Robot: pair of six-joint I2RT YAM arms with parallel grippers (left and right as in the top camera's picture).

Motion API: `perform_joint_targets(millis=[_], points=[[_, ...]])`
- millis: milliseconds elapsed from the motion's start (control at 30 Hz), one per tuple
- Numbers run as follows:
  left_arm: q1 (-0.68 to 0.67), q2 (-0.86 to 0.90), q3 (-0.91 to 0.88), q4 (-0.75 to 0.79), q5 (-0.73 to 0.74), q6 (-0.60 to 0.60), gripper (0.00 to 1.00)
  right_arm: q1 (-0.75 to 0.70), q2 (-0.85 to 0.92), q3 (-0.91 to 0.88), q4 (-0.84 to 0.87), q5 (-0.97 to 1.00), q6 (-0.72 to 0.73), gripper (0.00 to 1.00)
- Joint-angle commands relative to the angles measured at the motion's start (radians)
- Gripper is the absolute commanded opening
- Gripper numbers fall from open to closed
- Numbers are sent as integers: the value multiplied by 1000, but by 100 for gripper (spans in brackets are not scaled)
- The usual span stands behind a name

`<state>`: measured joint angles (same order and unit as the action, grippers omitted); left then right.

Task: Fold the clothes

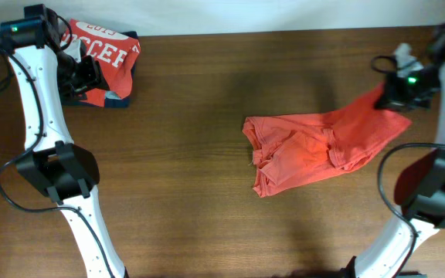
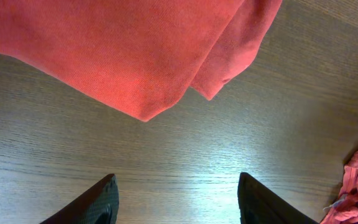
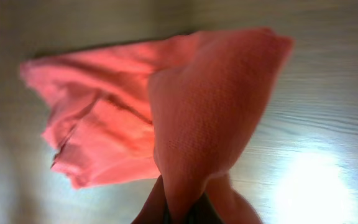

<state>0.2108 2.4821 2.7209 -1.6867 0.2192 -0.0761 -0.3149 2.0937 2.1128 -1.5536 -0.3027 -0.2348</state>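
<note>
While the right gripper (image 1: 390, 94), upper right, is clamped on the crumpled T-shirt's (image 1: 307, 150) edge, likely to spread it on the counter (image 1: 191, 193), the left gripper (image 1: 83, 76) hangs jaws apart by the folded T-shirt (image 1: 108, 52), upper left.

On my overhead feed I see a dark brown wooden bench (image 1: 184, 154), its grain running side to side. A pale white strip (image 1: 284, 14) borders its far edge. Through the right wrist camera, a bright glare (image 3: 312, 186) sits on the wood.
</note>
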Motion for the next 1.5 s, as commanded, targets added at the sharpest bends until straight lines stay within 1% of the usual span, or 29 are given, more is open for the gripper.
perform_joint_targets(millis=[0, 167, 300, 367, 500, 600, 667, 700, 733, 767, 833, 867, 933, 967, 1000, 1033, 1133, 1167, 1267, 1400, 1433, 1467], points=[[3, 10, 10, -2, -6, -6, 61, 99, -6, 18, -19, 1, 9, 4], [3, 10, 10, -1, -6, -6, 61, 246, -6, 3, -29, 7, 8, 4], [3, 10, 10, -2, -6, -6, 61, 355, -6, -60, -5, 58, 9, 4], [3, 10, 10, -1, -6, -6, 61, 407, -6, -117, 44, 80, 19, 5], [3, 10, 10, -1, -6, -6, 61, 502, -6, -261, 203, 82, 114, 5], [3, 10, 10, -1, -6, -6, 61, 567, -6, -357, 312, 76, 137, 6], [3, 10, 10, -2, -6, -6, 61, 605, -6, -409, 368, 76, 140, 12], [3, 10, 10, -1, -6, -6, 61, 623, -6, -430, 393, 76, 140, 19], [3, 10, 10, -2, -6, -6, 61, 638, -6, -450, 414, 76, 140, 25], [3, 10, 10, -1, -6, -6, 61, 653, -6, -468, 437, 76, 146, 27], [0, 10, 10, -2, -6, -6, 61, 681, -6, -496, 471, 76, 161, 40], [-2, 10, 10, -1, -6, -6, 62, 690, -6, -497, 477, 76, 166, 49], [-9, 10, 10, -2, -6, -6, 61, 696, -6, -492, 480, 74, 196, 51], [-14, 10, 10, -1, -6, -6, 61, 695, -10, -478, 471, 53, 209, 57], [-21, 10, 10, -1, -7, -6, 61, 690, -10, -463, 461, 18, 204, 64], [-27, 10, 10, -1, -7, -6, 61, 686, -12, -449, 447, -25, 181, 70], [-50, 10, 10, -1, -7, -5, 61, 654, -17, -367, 325, -232, 17, 75], [-60, 10, 10, -1, -7, -5, 61, 641, -20, -337, 276, -272, -27, 76], [-90, 10, 10, -1, -6, -5, 61, 586, -29, -247, 160, -284, -66, 80], [-150, 10, 10, -1, 14, -5, 59, 482, -35, -148, 104, -235, -71, 88], [-169, 10, 10, -2, 36, -5, 53, 453, -35, -136, 98, -236, -71, 90], [-186, 10, 10, -1, 63, -5, 38, 425, -35, -134, 97, -236, -68, 92]])
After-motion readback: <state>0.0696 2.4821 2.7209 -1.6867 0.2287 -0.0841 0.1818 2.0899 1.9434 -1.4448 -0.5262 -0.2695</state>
